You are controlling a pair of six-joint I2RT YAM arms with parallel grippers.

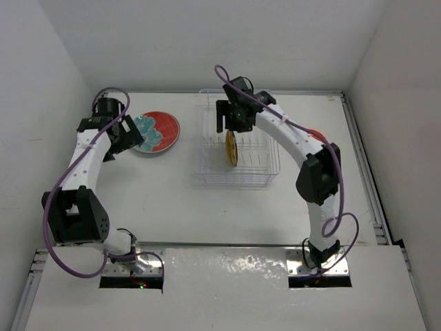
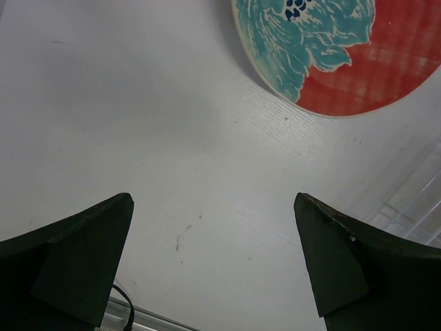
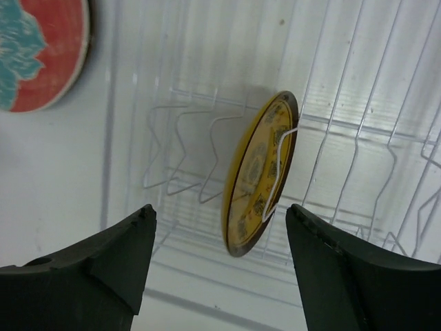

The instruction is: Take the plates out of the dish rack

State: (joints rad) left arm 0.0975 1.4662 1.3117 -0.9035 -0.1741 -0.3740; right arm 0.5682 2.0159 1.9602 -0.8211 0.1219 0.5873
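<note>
1. Unloading appears partly done: the yellow plate is the only plate visible in the dish rack. The red plate with a teal flower lies on the table to the rack's left, and an orange plate peeks out behind the right arm.
2. The right gripper hangs above the yellow plate with its jaws apart, holding nothing.
3. The left gripper is spread wide and empty over bare table, just beside the red plate.
4. The yellow plate stands on edge between prongs, slightly tilted. Its faces point toward the rack's left and right sides, and its edge line runs from the near side to the far side.
5. The next move likely calls for lowering the right gripper so one finger passes each face, pinching the upper rim, then lifting straight up clear of the wire crossing the plate.
</note>
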